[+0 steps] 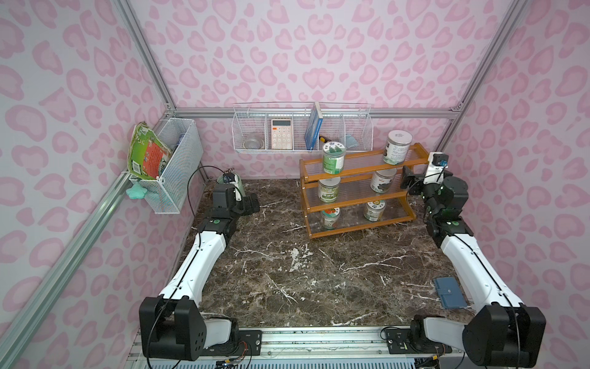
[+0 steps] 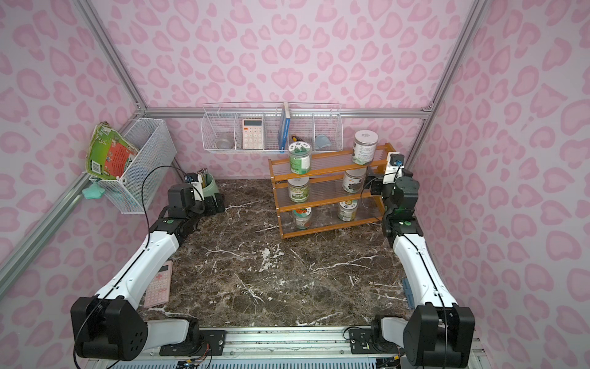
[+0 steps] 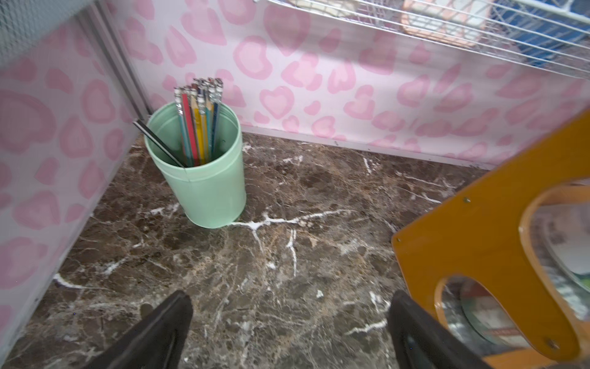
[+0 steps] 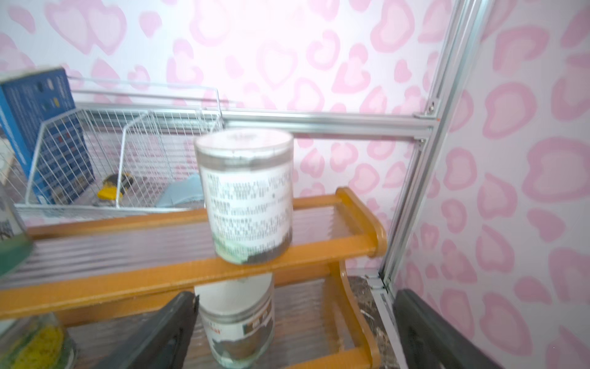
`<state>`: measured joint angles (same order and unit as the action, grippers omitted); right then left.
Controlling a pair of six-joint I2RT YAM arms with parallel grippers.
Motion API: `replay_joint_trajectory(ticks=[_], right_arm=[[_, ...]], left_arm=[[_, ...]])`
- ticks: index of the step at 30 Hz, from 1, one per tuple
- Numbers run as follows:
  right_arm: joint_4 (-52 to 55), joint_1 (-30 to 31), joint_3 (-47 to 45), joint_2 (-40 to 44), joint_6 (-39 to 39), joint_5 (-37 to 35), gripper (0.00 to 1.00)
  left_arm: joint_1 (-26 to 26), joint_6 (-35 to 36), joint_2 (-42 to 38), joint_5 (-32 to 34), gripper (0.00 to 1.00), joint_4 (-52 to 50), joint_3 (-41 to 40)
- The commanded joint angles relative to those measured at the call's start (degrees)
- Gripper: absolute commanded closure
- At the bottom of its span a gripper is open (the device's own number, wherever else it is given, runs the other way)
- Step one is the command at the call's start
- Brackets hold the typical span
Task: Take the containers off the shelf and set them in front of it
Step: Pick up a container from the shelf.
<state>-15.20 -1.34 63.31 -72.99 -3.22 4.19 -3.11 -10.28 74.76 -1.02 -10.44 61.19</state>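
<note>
**Both arms out with jaws wide, all six jars on the shelf**

My left arm reaches forward along its side of the marble tabletop (image 1: 287, 271), wrist bent down. The left gripper (image 1: 250, 204) sits well above the stone, jaws spread with only bare marble between them. In its wrist view the mint-green pencil cup (image 3: 204, 179) stands ahead in the corner, and the shelf's near end panel shows off to one side, apart from the fingers.

My right arm is folded up higher, wrist lifted at the far end of the shelf (image 1: 360, 228). The right gripper (image 1: 407, 178) is level with the top tier and turned in toward it, jaws wide apart and holding nothing.

The containers sit two to a tier:
- **Top tier:** a green-label jar (image 1: 333, 158) and a white-label jar (image 1: 397, 147).
- **Middle tier:** a jar on the left (image 1: 329, 189) and one on the right (image 1: 382, 180).
- **Bottom tier:** another pair (image 1: 330, 218), (image 1: 374, 211).

The right-hand middle jar is lower than the right gripper. In the wrist view it stands near one finger (image 4: 166, 332), and I see no contact. The white-label top jar stands ahead, blurred there.
</note>
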Motion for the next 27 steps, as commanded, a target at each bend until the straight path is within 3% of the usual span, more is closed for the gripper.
replay_joint_trajectory(ticks=[1, 6, 11, 18, 27], right_arm=[[7.65, -2.35, 6.86, -3.81, -1.43, 13.1, 0.01], [11.7, -4.99, 18.44, -11.14, -2.14, 23.79, 0.01], [13.81, -7.42, 23.79, -14.21, -3.55, 32.09, 0.01], [15.82, -7.32, 26.15, -15.56, -2.36, 35.12, 0.01], [14.2, -5.27, 28.98, -19.82, -1.0, 29.62, 0.01]], left_arm=[[-0.03, -0.65, -0.84, -10.83, 0.01, -2.14, 0.32], [-0.11, -1.89, -0.62, -18.11, 0.01, -1.88, -0.32], [-0.14, -1.67, -1.17, -20.37, 0.01, -0.82, -1.16], [-0.14, -2.15, -0.51, -21.75, 0.01, -0.41, -0.81], [-0.09, -2.06, -0.48, -21.5, 0.01, -0.4, -1.16]])
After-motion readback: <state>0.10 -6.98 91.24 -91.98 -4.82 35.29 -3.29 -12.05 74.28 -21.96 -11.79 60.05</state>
